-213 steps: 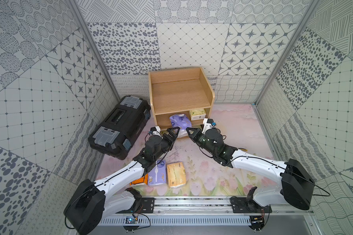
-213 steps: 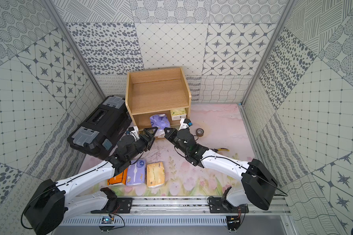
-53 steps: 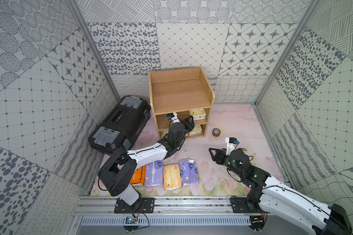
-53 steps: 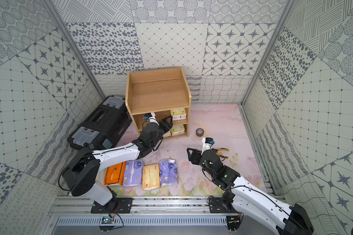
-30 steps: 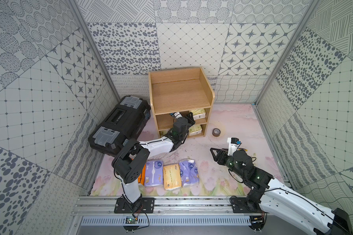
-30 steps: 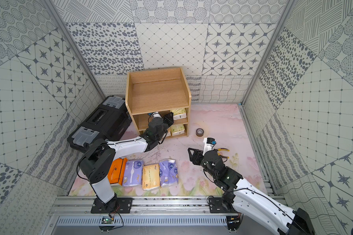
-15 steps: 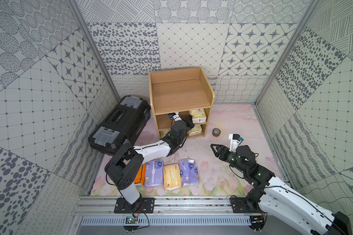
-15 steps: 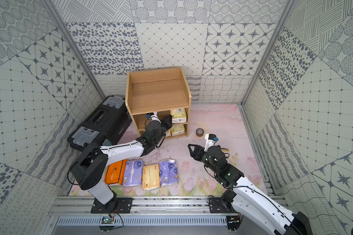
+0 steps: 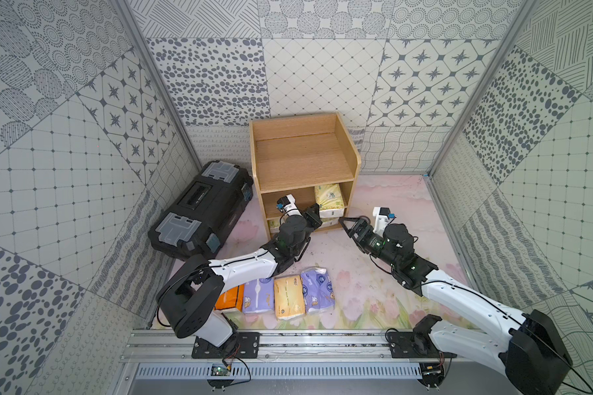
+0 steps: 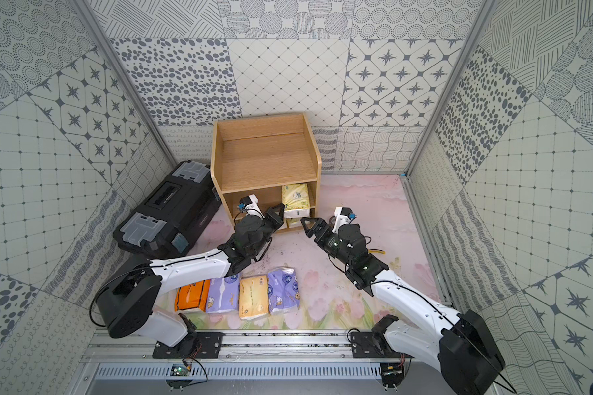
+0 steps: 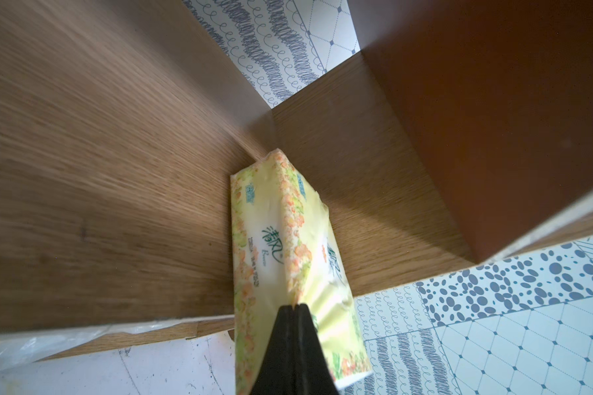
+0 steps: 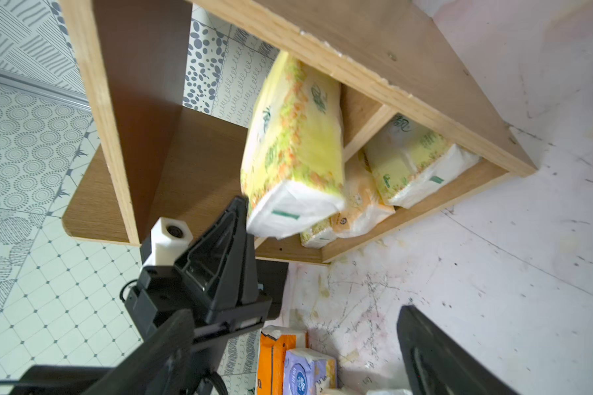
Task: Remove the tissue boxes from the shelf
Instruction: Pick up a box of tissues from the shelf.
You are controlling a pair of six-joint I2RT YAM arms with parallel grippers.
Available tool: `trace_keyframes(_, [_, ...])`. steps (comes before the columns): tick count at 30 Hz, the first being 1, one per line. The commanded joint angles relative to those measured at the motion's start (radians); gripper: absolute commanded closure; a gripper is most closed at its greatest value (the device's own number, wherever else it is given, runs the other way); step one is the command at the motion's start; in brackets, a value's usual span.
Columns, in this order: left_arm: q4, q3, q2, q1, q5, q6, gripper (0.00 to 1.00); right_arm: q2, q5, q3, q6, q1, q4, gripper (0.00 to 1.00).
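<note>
A black toolbox point(image 9: 199, 212) sits left of the shelf point(image 9: 302, 160). Before the shelf, the orange pack point(image 9: 231, 301) lies half hidden under the left arm point(image 9: 240, 268). The left gripper point(image 11: 293, 307) is pinched on a green-yellow pack point(image 11: 271, 246) jutting from the shelf's middle tier. The right gripper point(image 9: 345, 226) gapes wide, empty, by the shelf's front right corner. Bottom-tier packs point(image 12: 411, 164) are mostly blocked in both top views.

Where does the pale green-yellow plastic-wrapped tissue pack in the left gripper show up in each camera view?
Both top views: tissue pack at the light-wood shelf's middle tier, right side.
Left wrist: pack pinched by the shut left gripper.
Right wrist: pack above the lower-tier packs.
Shared landmark: the shelf.
</note>
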Motion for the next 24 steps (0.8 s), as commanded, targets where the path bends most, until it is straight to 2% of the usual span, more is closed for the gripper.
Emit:
trace_keyframes(1, [0.052, -0.026, -0.041, -0.011, -0.03, -0.013, 1.0, 0.07, -0.008, 0.028, 0.061, -0.033, 0.172, 0.03])
trace_keyframes(6, [0.04, -0.039, -0.056, -0.016, -0.028, -0.027, 1.0, 0.188, -0.054, 0.072, 0.094, -0.059, 0.263, 0.04])
trace_keyframes(10, [0.041, -0.053, -0.06, -0.015, -0.028, -0.041, 1.0, 0.27, -0.092, 0.104, 0.121, -0.064, 0.322, 0.1])
trace_keyframes(17, [0.034, -0.068, -0.071, -0.018, -0.025, -0.054, 1.0, 0.373, -0.141, 0.12, 0.184, -0.062, 0.436, 0.3])
trace_keyframes(24, [0.014, -0.069, -0.082, -0.024, -0.013, -0.068, 1.0, 0.383, -0.146, 0.116, 0.189, -0.063, 0.452, 0.53])
